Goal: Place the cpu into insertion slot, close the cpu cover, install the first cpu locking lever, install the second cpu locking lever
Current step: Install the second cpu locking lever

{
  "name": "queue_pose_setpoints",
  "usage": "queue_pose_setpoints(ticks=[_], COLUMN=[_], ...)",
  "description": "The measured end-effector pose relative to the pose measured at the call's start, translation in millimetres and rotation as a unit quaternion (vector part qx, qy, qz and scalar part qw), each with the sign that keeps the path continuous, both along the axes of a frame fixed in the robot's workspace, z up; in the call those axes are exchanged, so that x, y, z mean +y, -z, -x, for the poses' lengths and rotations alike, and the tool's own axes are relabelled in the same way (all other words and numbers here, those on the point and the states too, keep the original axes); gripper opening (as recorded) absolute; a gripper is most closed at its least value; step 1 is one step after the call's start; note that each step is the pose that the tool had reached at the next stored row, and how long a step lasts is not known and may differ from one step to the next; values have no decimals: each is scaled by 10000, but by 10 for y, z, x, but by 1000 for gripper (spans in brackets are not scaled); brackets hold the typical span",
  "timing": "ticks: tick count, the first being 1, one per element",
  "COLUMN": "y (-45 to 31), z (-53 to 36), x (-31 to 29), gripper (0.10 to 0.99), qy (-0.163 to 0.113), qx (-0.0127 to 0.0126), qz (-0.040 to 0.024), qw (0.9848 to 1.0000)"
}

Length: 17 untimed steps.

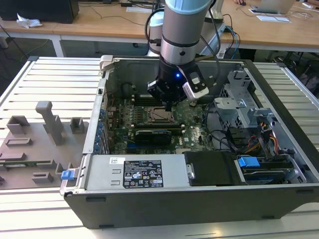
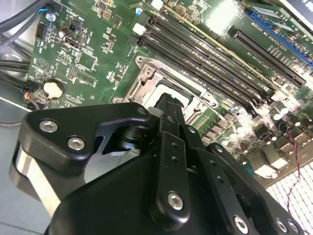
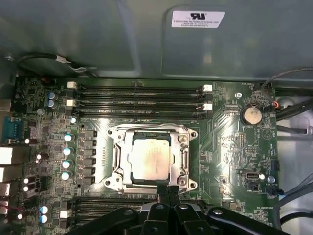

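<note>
- My gripper (image 3: 167, 188) is down inside the open case (image 1: 279, 196), its fingers (image 2: 168, 105) pressed together with nothing between them; in the first wrist view the two black tips meet at the near edge of the slot (image 3: 152, 157).
- In the second wrist view the closed tips sit right over the slot's (image 2: 161, 85) metal frame, though I can't tell from here whether they touch it.
- From the exterior view, the gripper (image 1: 168, 106) hangs over the middle of the board (image 1: 197, 127), directly above the slot (image 1: 160, 115).
- The cpu (image 3: 151, 156) lies flat in the slot, its pale metal face up and square with the frame.
- The cover (image 3: 183, 155) is down around the cpu, the chip's face showing through its window.
- I can't make out from these views how the locking levers stand.
- Memory slots (image 3: 139, 101) run in a row on the far side of the slot in the first wrist view, and a coin cell (image 3: 251, 115) sits on the green board off toward one corner.
- In the exterior view, a grey fixture tray (image 1: 35, 144) lies on the table (image 1: 55, 79) at the exterior view's left of the case, well apart from the gripper.
</note>
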State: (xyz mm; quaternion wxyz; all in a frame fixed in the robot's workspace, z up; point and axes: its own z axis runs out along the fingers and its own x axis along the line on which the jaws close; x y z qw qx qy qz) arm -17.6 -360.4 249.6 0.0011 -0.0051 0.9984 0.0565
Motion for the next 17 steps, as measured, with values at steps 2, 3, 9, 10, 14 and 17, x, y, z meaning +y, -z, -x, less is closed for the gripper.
queue_pose_setpoints(ticks=[2,3,9,10,14,17], y=[37,49,85,92,126,179], z=[0,1,53,82,171,276], x=[0,-1,-122,-159,-196,-197], gripper=[106,106,106,106,106,106], qy=[0,0,1,0,-1,0], qx=[0,0,0,0,0,0], qz=[-4,-6,-8,-7,-15,-20], qw=[10000,10000,10000,10000,10000,10000])
